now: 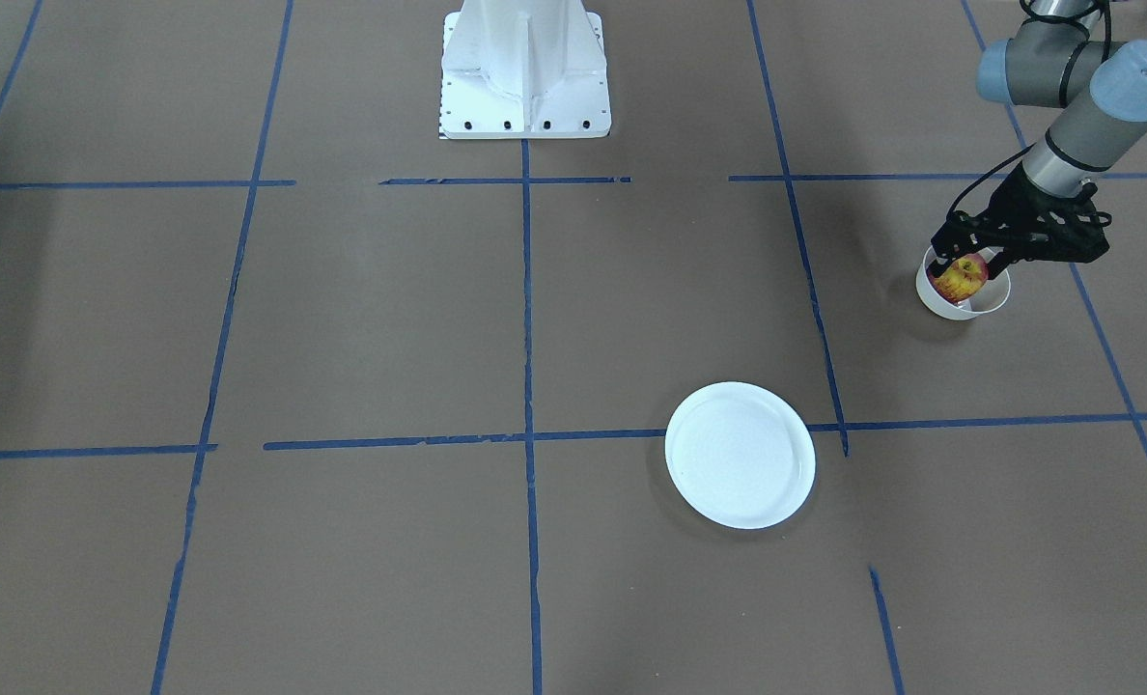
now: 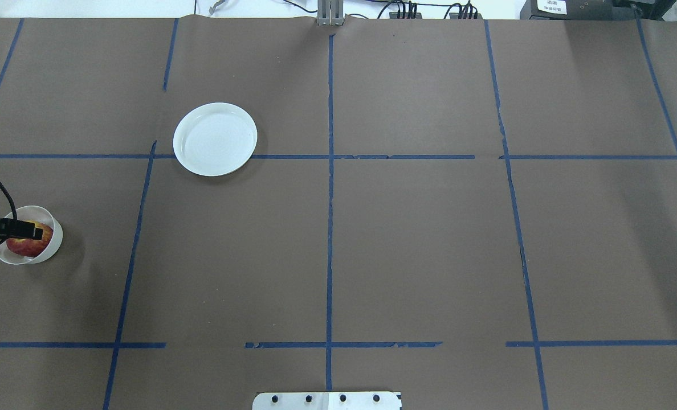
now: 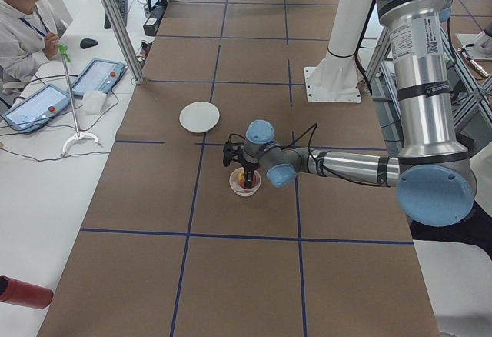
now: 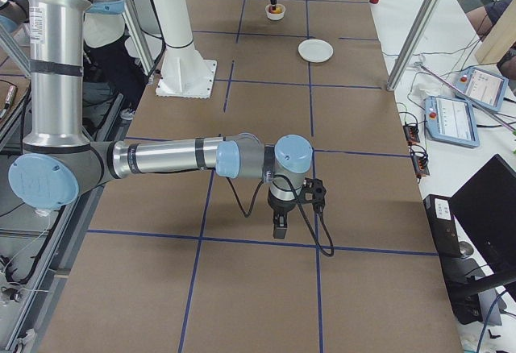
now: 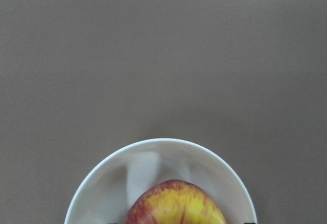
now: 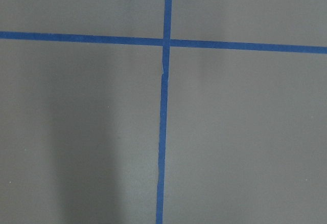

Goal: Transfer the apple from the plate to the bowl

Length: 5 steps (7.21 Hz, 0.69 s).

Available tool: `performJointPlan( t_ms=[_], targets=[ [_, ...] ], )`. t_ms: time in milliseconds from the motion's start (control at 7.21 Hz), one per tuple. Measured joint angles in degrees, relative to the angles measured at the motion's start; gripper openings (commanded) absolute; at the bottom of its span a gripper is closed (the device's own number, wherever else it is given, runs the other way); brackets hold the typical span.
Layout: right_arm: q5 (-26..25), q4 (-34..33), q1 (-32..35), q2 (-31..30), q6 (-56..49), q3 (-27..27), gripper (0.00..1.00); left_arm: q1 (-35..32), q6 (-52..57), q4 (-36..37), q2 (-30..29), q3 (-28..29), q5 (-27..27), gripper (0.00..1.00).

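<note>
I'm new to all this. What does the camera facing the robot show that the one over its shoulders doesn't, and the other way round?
Only the front-facing view shows the left arm, grey with blue caps, reaching down with its black jaws around the apple. Only the overhead view shows cables along the far edge of the table. In that view just a dark tip of the jaws pokes in from the left. Both show the apple inside the rim of the bowl, the bare plate and the blue tape lines.
</note>
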Motion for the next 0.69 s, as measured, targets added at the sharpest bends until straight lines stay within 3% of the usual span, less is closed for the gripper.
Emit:
performJointPlan(
  t_ms=[139, 416, 693],
  targets=[
    [0.0, 0.01, 0.0, 0.0, 0.0, 0.01, 1.0, -1.34, 0.25, 0.04, 2.8, -3.88, -0.18, 0.85],
    [0.0, 0.02, 0.0, 0.0, 0.0, -0.01, 1.0, -8.09, 4.95, 0.46, 5.25, -6.0, -4.1, 0.92],
    [0.0, 0.0, 0.0, 0.0, 0.0, -0.02, 1.0, -22.48, 25.44, 9.8, 5.4, -4.58, -10.77, 0.96]
  ],
)
